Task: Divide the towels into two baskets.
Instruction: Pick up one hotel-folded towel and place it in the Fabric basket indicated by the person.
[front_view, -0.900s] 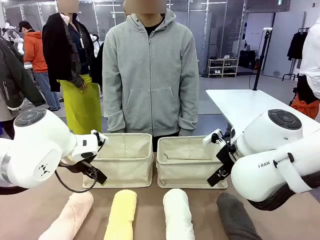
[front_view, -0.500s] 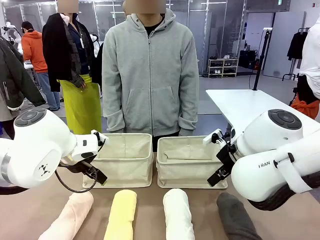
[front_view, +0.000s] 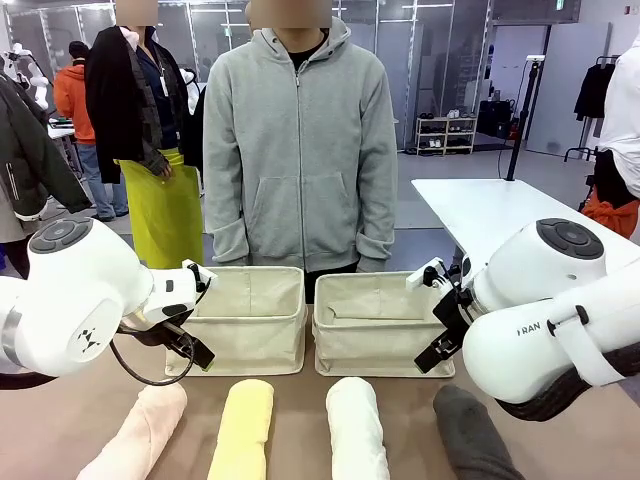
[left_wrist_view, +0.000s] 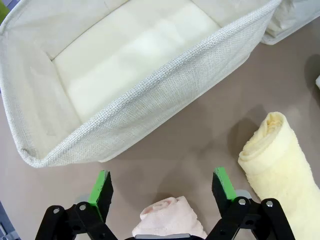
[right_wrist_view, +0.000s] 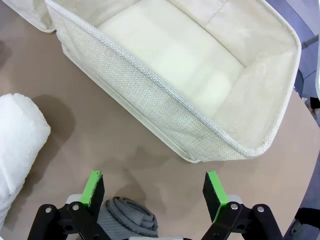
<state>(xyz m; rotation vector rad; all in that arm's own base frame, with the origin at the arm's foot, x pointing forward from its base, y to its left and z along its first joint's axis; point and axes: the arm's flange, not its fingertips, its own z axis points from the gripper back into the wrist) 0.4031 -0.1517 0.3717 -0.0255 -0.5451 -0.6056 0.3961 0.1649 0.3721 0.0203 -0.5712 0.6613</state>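
The four towels lie side by side along the near edge of the table (front_view: 300, 425), ends pointing toward the baskets, probably so that each can be picked up and carried straight ahead. From left to right they are the pink towel (front_view: 140, 430), the yellow towel (front_view: 242, 428), the white towel (front_view: 357, 428) and the grey towel (front_view: 475, 435).

The left gripper (left_wrist_view: 162, 187) hangs with its jaws spread wide and holding nothing, right above the far end of the pink towel. The left basket (left_wrist_view: 150, 100) is just beyond it. The right gripper (right_wrist_view: 153, 188) is equally wide and unloaded over the grey towel's end, facing the right basket (right_wrist_view: 150, 100). This pairing suggests each arm takes the outer towel on its own side.

Both baskets sit touching or nearly so at the far side, with nothing inside. Their near walls rise between the towels and the basket floors, so a roll has to be lifted over the rim. A person (front_view: 300, 150) stands close behind the baskets.
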